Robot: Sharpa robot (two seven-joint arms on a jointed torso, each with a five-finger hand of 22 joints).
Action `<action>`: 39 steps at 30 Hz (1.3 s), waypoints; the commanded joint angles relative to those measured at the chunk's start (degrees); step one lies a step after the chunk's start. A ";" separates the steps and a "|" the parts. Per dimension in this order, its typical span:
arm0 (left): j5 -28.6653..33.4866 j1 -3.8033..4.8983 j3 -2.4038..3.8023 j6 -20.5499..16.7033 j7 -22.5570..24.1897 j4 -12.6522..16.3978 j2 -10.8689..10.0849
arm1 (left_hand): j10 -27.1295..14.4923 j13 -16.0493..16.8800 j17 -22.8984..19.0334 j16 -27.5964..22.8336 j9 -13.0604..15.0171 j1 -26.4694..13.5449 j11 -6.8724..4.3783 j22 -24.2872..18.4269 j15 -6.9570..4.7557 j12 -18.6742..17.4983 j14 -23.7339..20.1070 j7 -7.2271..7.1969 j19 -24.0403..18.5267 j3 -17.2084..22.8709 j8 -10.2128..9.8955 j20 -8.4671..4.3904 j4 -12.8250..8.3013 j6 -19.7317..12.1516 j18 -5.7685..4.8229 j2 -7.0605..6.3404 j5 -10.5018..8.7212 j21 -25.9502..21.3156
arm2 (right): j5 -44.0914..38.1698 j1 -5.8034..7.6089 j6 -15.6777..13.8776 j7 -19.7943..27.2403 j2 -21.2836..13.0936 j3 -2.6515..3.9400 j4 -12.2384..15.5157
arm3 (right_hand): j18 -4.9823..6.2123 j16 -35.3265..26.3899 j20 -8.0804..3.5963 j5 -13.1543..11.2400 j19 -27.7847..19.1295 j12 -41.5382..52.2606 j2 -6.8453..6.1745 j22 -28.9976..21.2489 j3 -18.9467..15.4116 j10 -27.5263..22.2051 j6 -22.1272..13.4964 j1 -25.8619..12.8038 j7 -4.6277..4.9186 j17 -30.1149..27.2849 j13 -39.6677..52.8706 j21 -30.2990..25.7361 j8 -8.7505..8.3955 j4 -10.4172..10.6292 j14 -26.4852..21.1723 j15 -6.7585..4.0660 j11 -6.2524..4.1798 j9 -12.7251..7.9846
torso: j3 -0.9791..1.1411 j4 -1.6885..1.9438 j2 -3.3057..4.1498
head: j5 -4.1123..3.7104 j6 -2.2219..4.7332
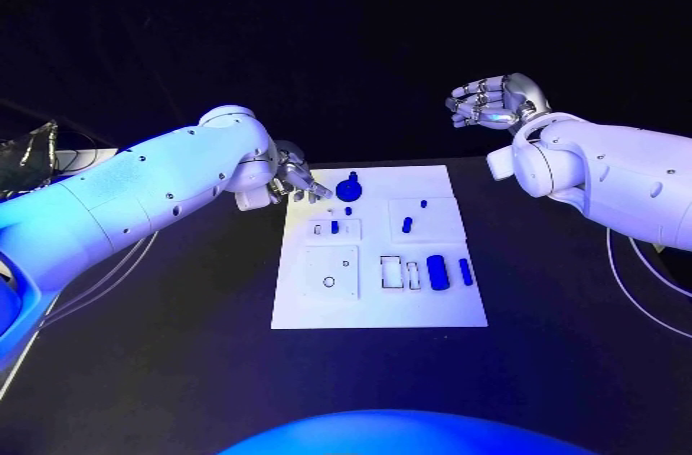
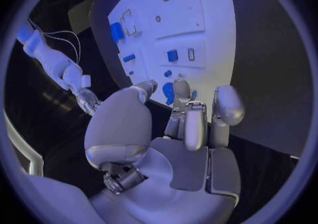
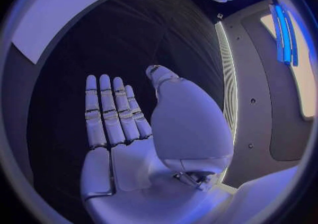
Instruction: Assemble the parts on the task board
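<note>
Parts are lying scattered on the white task board [image 1: 296, 310] in the middle of the head picture: a blue knob-shaped piece [image 1: 349, 187] near the board's upper left corner, a small blue peg [image 1: 407, 224] to its lower right, and a blue capsule [image 1: 437, 272] with a thin blue bar [image 1: 466, 271] beside it toward the lower right. I am judging all of them to be light, stiff plastic, probably a little slick, so I am planning fingertip pinches across their narrow sides rather than a full grasp; the knob looks best taken by its raised stem.

My left hand [image 1: 299, 178] is hovering at the board's upper left corner, just beside the knob, fingers partly curled and holding nothing; in the left wrist picture its fingertips [image 2: 182, 88] are pointing at the blue knob [image 2: 167, 92], apart from it as far as I can tell. My right hand [image 1: 495, 101] is waiting in the upper right of the head picture, well apart from the board; the right wrist picture shows its palm flat and fingers [image 3: 109, 110] stretched out, empty.
</note>
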 commanded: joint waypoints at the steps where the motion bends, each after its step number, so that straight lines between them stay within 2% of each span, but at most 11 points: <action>1: 1.37 0.42 0.48 -3.85 1.53 -1.07 -0.17 | -3.33 -3.02 4.48 -2.03 -1.83 0.75 1.13 -4.27 1.18 -2.77 1.48 1.11 -2.77 -0.70 -2.20 0.67 -0.01 -2.00 1.39 -0.49 0.33 -2.71 | -0.59 -0.01 0.16 0.79 -0.35 0.01 0.43 | 0.70 -0.17 -0.03 -0.27 -0.23 -0.30 0.20 -0.06 -0.33 0.10 0.31 0.16 2.95 -0.08 -0.10 -0.14 -0.34 0.08 -0.42 0.09 0.30 -0.07 | -0.03 -0.05 0.18 | 0.12 0.64; 4: 2.56 0.85 0.87 -5.14 1.99 -2.83 -0.11 | -4.83 -3.72 3.22 -2.78 -3.97 1.39 2.05 -5.78 2.04 -3.51 0.63 2.03 -3.70 -1.65 -4.42 1.45 0.02 -4.37 1.72 -0.81 0.30 -3.94 | -0.60 0.02 0.02 0.80 -0.76 0.01 0.88 | 0.70 -0.20 -0.02 -0.24 -0.24 -0.31 0.21 -0.11 -0.32 0.11 0.32 0.19 2.95 -0.10 -0.09 -0.13 -0.35 0.06 -0.42 0.10 0.30 -0.08 | -0.14 -0.20 0.39 | 0.38 1.15; 6: 2.86 1.04 0.98 -5.53 2.15 -3.71 0.04 | -4.98 -3.84 3.33 -2.67 -4.57 1.63 2.07 -5.68 2.10 -3.51 0.66 2.00 -3.61 -1.81 -4.99 1.53 0.01 -5.06 1.73 -0.70 0.31 -3.93 | -0.60 0.04 -0.03 0.80 -0.94 0.02 1.10 | 0.70 -0.20 -0.02 -0.24 -0.24 -0.31 0.21 -0.11 -0.32 0.11 0.32 0.19 2.95 -0.10 -0.09 -0.13 -0.35 0.06 -0.42 0.10 0.30 -0.08 | -0.20 -0.30 0.57 | 0.45 1.37; 9: 3.24 1.45 1.13 -6.47 2.57 -6.09 0.81 | -4.87 -3.93 4.41 -1.95 -5.07 2.27 2.12 -4.35 2.12 -3.34 1.21 2.13 -2.74 -1.74 -5.22 1.56 -0.06 -5.25 1.47 -0.35 0.47 -3.16 | -0.61 0.12 -0.18 0.82 -1.36 0.03 1.70 | 0.70 -0.20 -0.02 -0.24 -0.24 -0.31 0.21 -0.11 -0.32 0.11 0.32 0.19 2.95 -0.10 -0.09 -0.13 -0.35 0.06 -0.42 0.10 0.30 -0.08 | -0.32 -0.40 0.99 | 0.54 1.73; 10: 3.31 1.57 1.16 -6.69 2.70 -6.88 1.17 | -4.57 -3.95 5.70 -1.10 -5.35 2.87 2.15 -2.62 2.13 -3.07 1.91 2.21 -1.60 -1.51 -5.06 1.58 -0.07 -4.85 1.13 0.05 0.71 -2.09 | -0.62 0.15 -0.21 0.83 -1.48 0.03 1.88 | 0.70 -0.20 -0.02 -0.24 -0.24 -0.31 0.21 -0.11 -0.32 0.11 0.32 0.19 2.95 -0.10 -0.09 -0.13 -0.35 0.06 -0.42 0.10 0.30 -0.08 | -0.37 -0.41 1.10 | 0.63 1.81; 12: 3.39 1.80 1.20 -6.87 2.89 -8.50 2.04 | -4.21 -4.02 6.20 -0.69 -5.75 3.38 2.15 -1.77 2.15 -2.77 2.24 2.22 -0.98 -1.17 -4.80 1.61 -0.02 -4.16 0.98 0.50 0.82 -1.49 | -0.64 0.22 -0.29 0.84 -1.73 0.05 2.26 | 0.71 -0.23 -0.01 -0.20 -0.26 -0.32 0.23 -0.15 -0.31 0.12 0.34 0.23 2.95 -0.12 -0.09 -0.12 -0.36 0.03 -0.42 0.10 0.30 -0.09 | -0.44 -0.39 1.32 | 0.60 1.91; 16: 3.10 2.28 1.20 -5.89 2.96 -11.59 3.97 | -3.86 -4.11 6.91 -0.22 -6.18 3.65 1.97 -0.78 2.01 -2.54 2.62 2.01 -0.34 -1.05 -4.47 1.57 0.00 -3.20 0.80 0.42 0.80 -0.85 | -0.78 0.34 -0.48 0.90 -2.12 0.11 3.00 | 0.71 -0.23 -0.01 -0.20 -0.26 -0.32 0.23 -0.15 -0.31 0.12 0.34 0.23 2.95 -0.12 -0.09 -0.12 -0.36 0.03 -0.42 0.10 0.30 -0.09 | -0.59 -0.43 1.78 | 0.57 1.92; 25: 1.81 2.63 0.41 -2.65 2.83 -16.88 7.65 | -3.11 -4.13 8.40 0.74 -6.70 3.78 1.74 1.76 1.84 -1.84 3.37 1.75 1.17 -0.61 -3.42 1.42 0.02 -1.50 0.32 0.71 0.96 0.78 | -1.05 0.60 -0.84 1.03 -2.64 0.38 4.26 | 0.71 -0.26 0.00 -0.15 -0.28 -0.33 0.25 -0.22 -0.29 0.13 0.36 0.27 2.95 -0.15 -0.09 -0.11 -0.37 0.01 -0.43 0.11 0.30 -0.11 | -0.88 -0.92 2.76 | 1.16 2.43; 34: 1.16 2.63 -0.33 -2.09 3.15 -19.41 9.60 | -2.24 -3.02 8.91 1.11 -6.43 2.09 1.37 3.01 1.53 -0.57 3.62 1.29 1.77 -0.90 -1.80 1.14 0.20 -0.55 0.11 0.32 0.78 1.64 | -1.11 0.98 -1.03 1.07 -2.71 0.55 4.60 | 0.72 -0.32 0.02 0.01 -0.30 -0.36 0.27 -0.34 -0.26 0.14 0.39 0.35 2.95 -0.20 -0.08 -0.09 -0.39 -0.05 -0.43 0.11 0.30 -0.14 | -1.07 -1.38 3.48 | 1.38 2.74; 39: 0.86 2.63 -0.73 -1.94 2.95 -20.22 10.14 | -1.34 -1.67 9.26 1.33 -5.93 1.13 1.11 3.82 1.33 0.58 3.78 0.96 2.16 -1.17 -0.69 1.00 0.16 -0.10 -0.04 0.44 0.77 2.15 | -1.14 1.14 -1.06 1.08 -2.68 0.59 4.69 | 0.72 -0.32 0.02 0.01 -0.30 -0.36 0.27 -0.34 -0.26 0.14 0.39 0.35 2.95 -0.20 -0.08 -0.09 -0.39 -0.05 -0.43 0.11 0.30 -0.14 | -1.09 -1.53 3.65 | 1.55 2.77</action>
